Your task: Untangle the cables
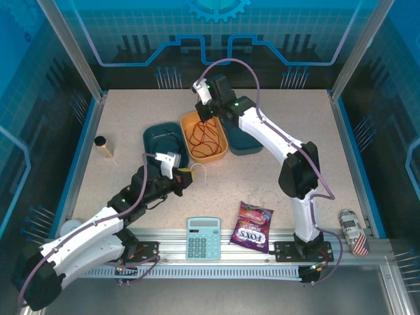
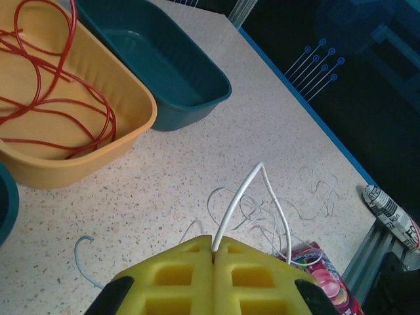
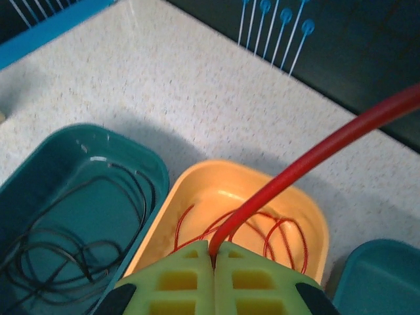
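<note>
Arms (image 1: 266, 134) white with black joints; lilac cables (image 1: 230, 60); claw fingers (image 2: 184, 275) yellow, square-pocketed.

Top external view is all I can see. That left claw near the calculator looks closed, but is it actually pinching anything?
Observer: Yes. The left wrist camera shows the left gripper shut on the white cable, with its loose loops lying on the table beyond.
Visitor: And the other claw, at the back?
Observer: The right wrist camera shows the right gripper shut on the red cable, with more red loops lying in the orange tub below.
Visitor: Where did the third wire go?
Observer: In that same view, the black cable lies coiled inside the teal tub, left of the orange one.
</note>
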`<state>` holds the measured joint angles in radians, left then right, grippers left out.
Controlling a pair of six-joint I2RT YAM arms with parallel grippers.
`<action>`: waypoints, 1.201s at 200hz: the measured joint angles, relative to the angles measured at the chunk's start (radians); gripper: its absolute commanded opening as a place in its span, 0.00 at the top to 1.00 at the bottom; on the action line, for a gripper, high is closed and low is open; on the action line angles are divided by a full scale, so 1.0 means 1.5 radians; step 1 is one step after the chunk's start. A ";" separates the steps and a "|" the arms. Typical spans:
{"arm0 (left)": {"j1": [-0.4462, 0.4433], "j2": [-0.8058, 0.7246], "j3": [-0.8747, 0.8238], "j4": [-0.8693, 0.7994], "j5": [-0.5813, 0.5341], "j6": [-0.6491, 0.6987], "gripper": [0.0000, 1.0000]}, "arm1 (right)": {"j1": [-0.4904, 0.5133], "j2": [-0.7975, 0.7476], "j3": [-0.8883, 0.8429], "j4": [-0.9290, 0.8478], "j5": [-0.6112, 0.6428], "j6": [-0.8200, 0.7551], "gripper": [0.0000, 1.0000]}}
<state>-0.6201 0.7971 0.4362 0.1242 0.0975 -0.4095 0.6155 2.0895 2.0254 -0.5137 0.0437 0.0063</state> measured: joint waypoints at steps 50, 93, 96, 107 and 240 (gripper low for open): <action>0.004 -0.012 0.035 -0.034 0.000 0.000 1.00 | -0.018 0.094 0.121 -0.138 -0.037 -0.003 1.00; 0.006 -0.012 0.036 -0.048 0.000 -0.003 1.00 | -0.033 0.140 0.151 -0.221 -0.058 -0.020 1.00; 0.006 -0.012 0.036 -0.048 0.000 -0.003 1.00 | -0.034 0.141 0.152 -0.224 -0.059 -0.020 1.00; 0.006 -0.012 0.036 -0.048 0.000 -0.003 1.00 | -0.037 0.152 0.160 -0.243 -0.064 -0.025 1.00; 0.006 -0.012 0.036 -0.048 0.000 -0.005 1.00 | -0.033 0.268 0.194 -0.272 0.049 -0.068 0.98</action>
<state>-0.6106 0.7784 0.4900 0.0521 0.0971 -0.4175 0.5667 2.4920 2.3157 -0.9211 0.1173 -0.0952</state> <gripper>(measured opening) 0.053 0.062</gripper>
